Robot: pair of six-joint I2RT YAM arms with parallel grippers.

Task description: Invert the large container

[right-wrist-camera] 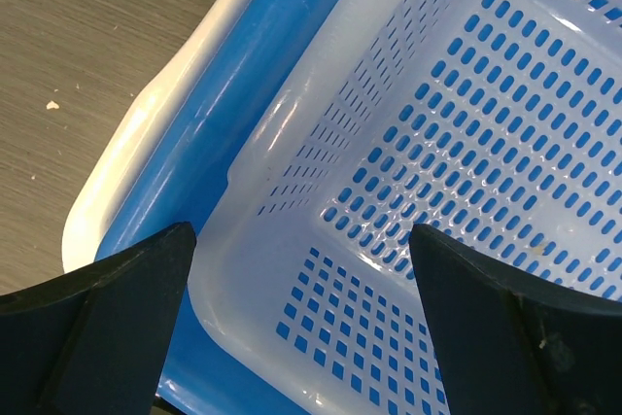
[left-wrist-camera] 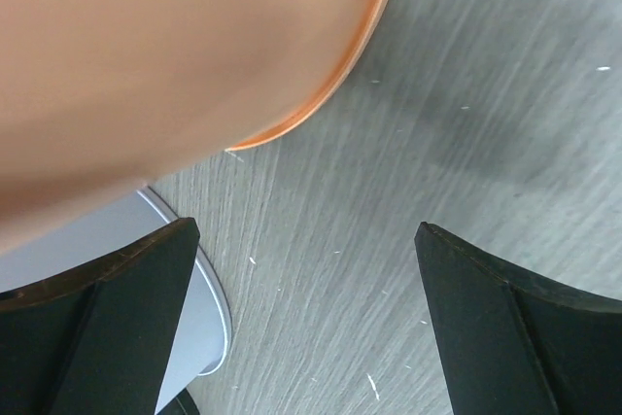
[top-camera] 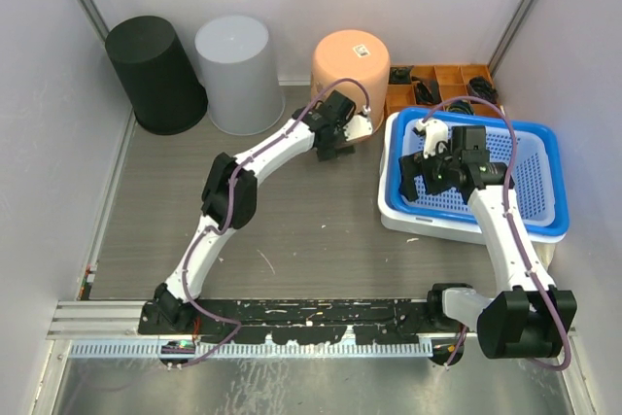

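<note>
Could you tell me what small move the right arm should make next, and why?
Probably lower the right end effector so its open jaws straddle the corner rim of the white perforated basket, then close. That basket sits open side up, nested in the blue tub, and the end effector hovers over it empty. The orange container by the left end effector already rests rim-down.

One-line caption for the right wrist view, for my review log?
Open right pincer hovering over the white perforated basket nested in a blue tub.

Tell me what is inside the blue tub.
A white perforated basket is nested inside the blue tub. Its visible floor is bare; the right arm hides part of it from above.
</note>
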